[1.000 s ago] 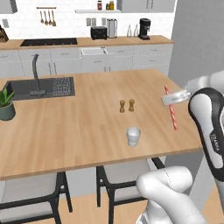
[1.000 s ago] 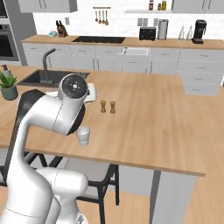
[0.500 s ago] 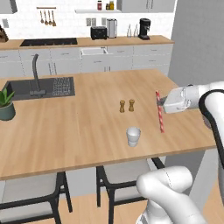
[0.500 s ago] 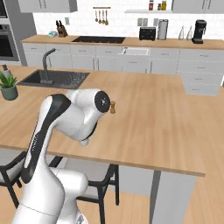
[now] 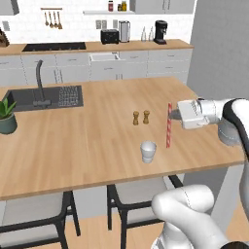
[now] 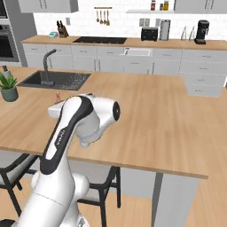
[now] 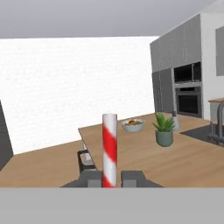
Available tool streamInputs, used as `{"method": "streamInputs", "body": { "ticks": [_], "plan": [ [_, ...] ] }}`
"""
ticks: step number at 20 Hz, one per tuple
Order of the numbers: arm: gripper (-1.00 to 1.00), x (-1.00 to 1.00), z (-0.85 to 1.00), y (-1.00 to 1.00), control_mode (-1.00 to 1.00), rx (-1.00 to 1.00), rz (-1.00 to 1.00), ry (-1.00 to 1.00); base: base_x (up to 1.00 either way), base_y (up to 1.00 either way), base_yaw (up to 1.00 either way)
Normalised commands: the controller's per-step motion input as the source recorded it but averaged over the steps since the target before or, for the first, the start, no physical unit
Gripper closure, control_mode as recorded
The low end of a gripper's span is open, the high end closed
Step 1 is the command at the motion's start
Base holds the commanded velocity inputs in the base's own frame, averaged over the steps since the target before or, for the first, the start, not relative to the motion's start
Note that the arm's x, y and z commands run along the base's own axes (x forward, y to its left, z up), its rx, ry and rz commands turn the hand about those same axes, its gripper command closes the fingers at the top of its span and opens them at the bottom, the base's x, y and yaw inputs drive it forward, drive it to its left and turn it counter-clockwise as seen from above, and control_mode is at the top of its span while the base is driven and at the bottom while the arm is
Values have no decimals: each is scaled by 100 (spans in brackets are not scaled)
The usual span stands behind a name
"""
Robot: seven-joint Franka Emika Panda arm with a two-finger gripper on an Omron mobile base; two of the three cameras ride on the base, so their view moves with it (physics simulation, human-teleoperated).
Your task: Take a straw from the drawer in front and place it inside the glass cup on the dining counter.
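Straw held upright over the dining counter

I see my gripper [image 5: 171, 115] clamped on the straw [image 5: 168, 125]; its long axis stands vertical, above the dining counter [image 5: 97, 141], at about 2 o'clock from the glass cup [image 5: 148, 151].

Worktop [image 5: 97, 141] before me: light wood, sink [image 5: 44, 97] set in. On it: cup [image 5: 148, 151], two shakers [image 5: 141, 117] just beyond, potted plant [image 5: 7, 116] at left edge.
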Motion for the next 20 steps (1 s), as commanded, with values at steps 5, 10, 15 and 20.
{"method": "streamInputs", "body": {
  "ticks": [5, 10, 15, 20],
  "plan": [
    [100, 49, -22, 0, -100, 3, 8, 0, 0, 0, 0],
    [100, 43, -24, 0, -100, 0, 1, 0, 0, 0, 0],
    [100, 27, -28, 0, -100, 0, 0, 0, 0, 0, 0],
    [100, 22, -25, 0, -100, 0, 0, 0, 0, 0, 0]
  ]
}}
